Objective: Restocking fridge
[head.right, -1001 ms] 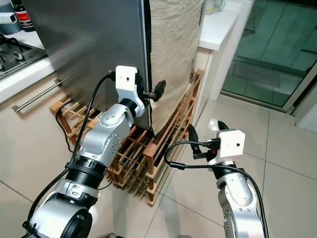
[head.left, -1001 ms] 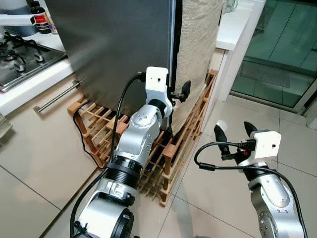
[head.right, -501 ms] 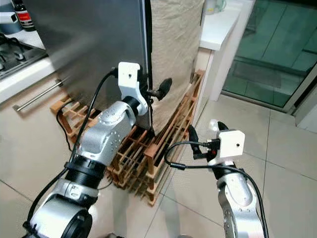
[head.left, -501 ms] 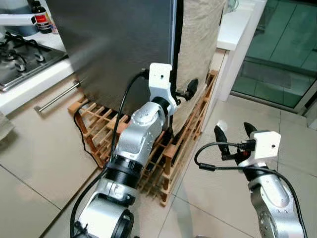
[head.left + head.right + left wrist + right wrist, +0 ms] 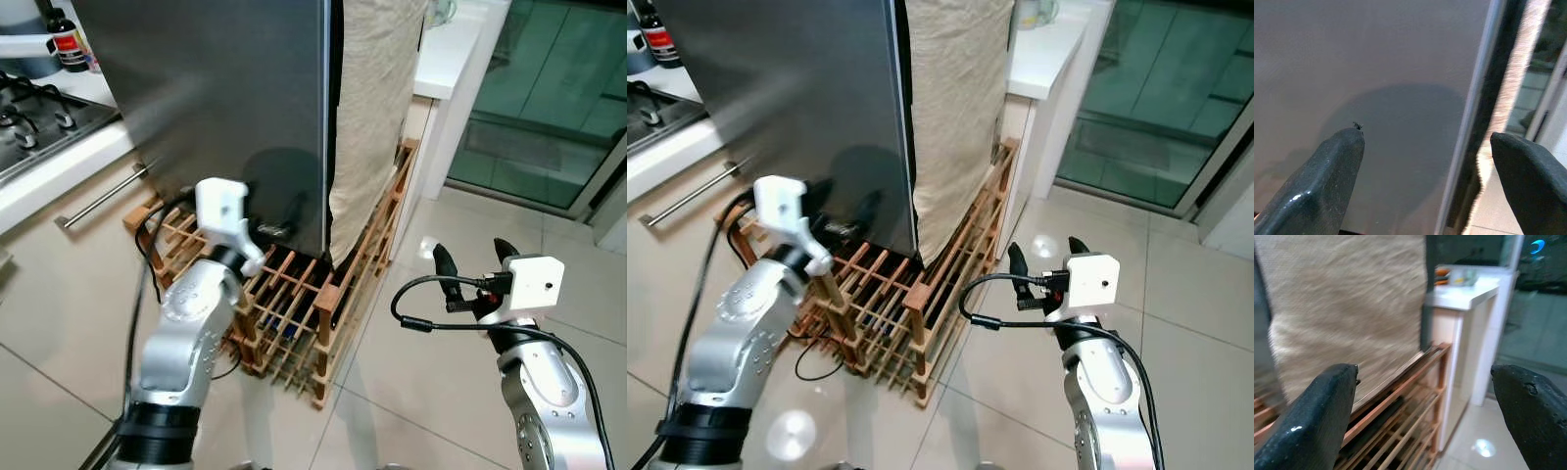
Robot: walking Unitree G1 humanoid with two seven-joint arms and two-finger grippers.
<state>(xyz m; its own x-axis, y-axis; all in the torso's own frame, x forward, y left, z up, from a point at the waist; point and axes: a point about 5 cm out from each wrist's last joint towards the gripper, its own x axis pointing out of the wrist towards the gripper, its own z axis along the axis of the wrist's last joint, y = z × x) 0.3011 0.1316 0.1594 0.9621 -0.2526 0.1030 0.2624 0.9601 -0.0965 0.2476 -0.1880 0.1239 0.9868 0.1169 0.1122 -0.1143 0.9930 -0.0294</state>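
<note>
The fridge [image 5: 216,98] stands shut, its dark grey steel door facing me. A beige cloth [image 5: 377,108] hangs down the side by the door's edge. My left gripper [image 5: 843,211] is open, low in front of the door's bottom part, casting a round shadow on it. In the left wrist view the fingers [image 5: 1337,166] are spread wide and hold nothing, with the door edge [image 5: 1474,122] between them. My right gripper [image 5: 473,262] is open and holds nothing. It hovers over the floor to the right of the wooden wine rack [image 5: 294,304], pointing toward the cloth [image 5: 1342,303].
The wine rack runs under the fridge and sticks out onto the tiled floor [image 5: 421,392]. A gas hob [image 5: 29,117] and a drawer handle [image 5: 103,196] lie to the left. A white counter [image 5: 451,49] and glass doors [image 5: 549,98] stand at the right. A black cable [image 5: 813,367] lies by the rack.
My left gripper has pulled away from the gap between door edge and cloth, going left and down in front of the door. The right arm has hardly moved.
</note>
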